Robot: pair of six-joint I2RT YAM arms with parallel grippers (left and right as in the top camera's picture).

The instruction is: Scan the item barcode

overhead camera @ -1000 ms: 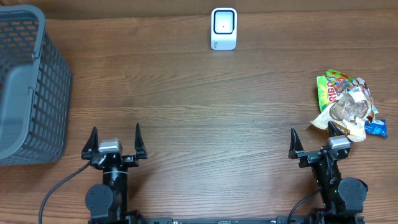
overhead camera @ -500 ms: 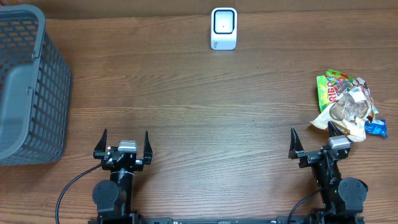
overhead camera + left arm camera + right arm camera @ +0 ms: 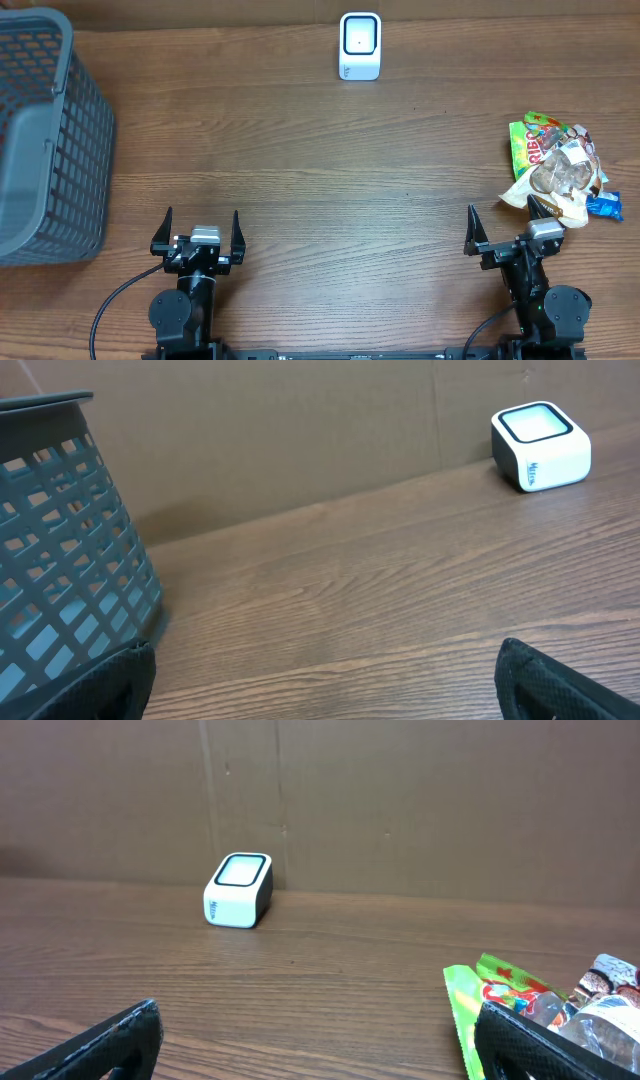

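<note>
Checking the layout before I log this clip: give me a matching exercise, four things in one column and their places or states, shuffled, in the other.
Things:
1. grey basket
2. white scanner
3. snack packets
4. left gripper

Places or states:
A. open, holding nothing, at the near edge
B. far edge of the table, near the middle
C. right side, in a small pile
D. left side, standing upright

Pairs: 1-D, 2-B, 3-C, 4-A
</note>
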